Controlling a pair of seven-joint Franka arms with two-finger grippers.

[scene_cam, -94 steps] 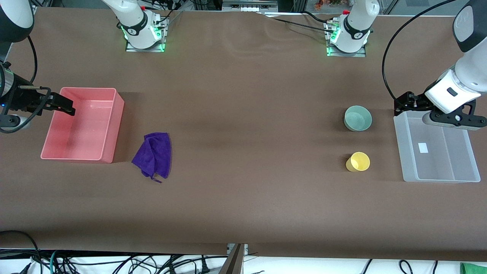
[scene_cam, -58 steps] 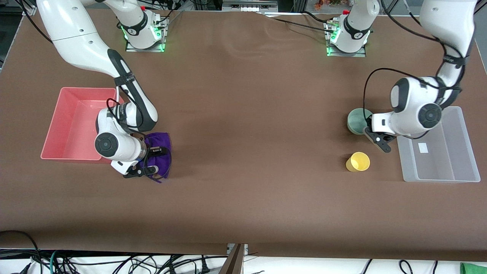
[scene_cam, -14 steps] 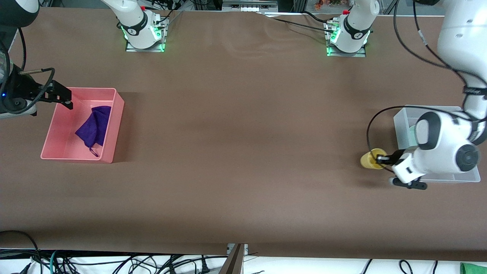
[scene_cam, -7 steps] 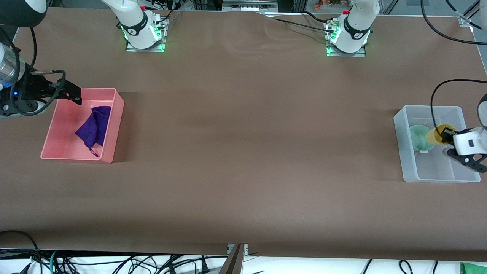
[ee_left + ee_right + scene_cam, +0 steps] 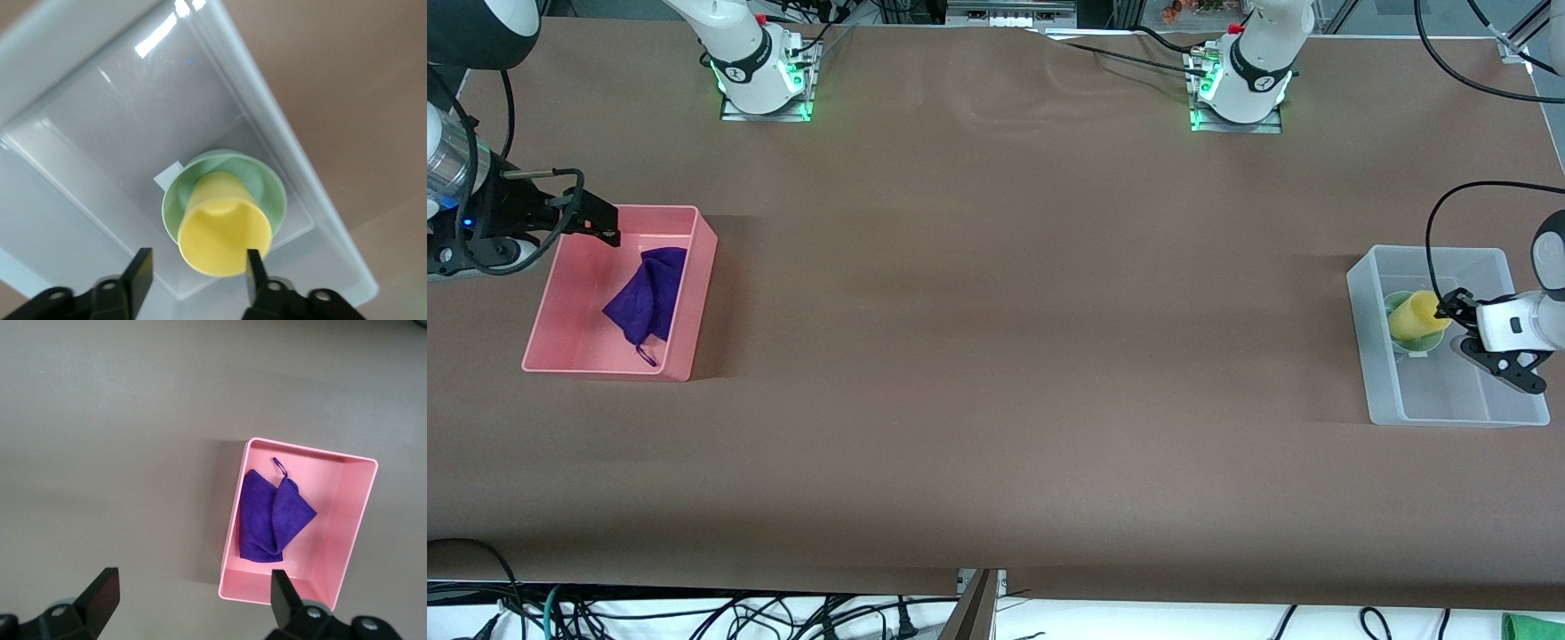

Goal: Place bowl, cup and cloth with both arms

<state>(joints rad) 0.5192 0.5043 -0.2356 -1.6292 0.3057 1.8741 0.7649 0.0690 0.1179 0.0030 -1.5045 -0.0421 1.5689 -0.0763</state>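
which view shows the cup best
The left wrist view: the cup fills the centre, tilted in the bowl between the left tool's open fingers. The front view shows it small in the clear bin; the right wrist view misses it.

Left gripper [image 5: 1449,311] at frame's right edge, mid-height, fingers [image 5: 139,273] spread wide, wrist angled down. Right gripper [image 5: 600,227] at frame's left edge, upper-middle, fingers [image 5: 101,593] also spread wide, arm waiting.

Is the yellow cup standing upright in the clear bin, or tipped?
Tipped. The cup leans in the bowl, its mouth toward the open left gripper, inside the clear bin.
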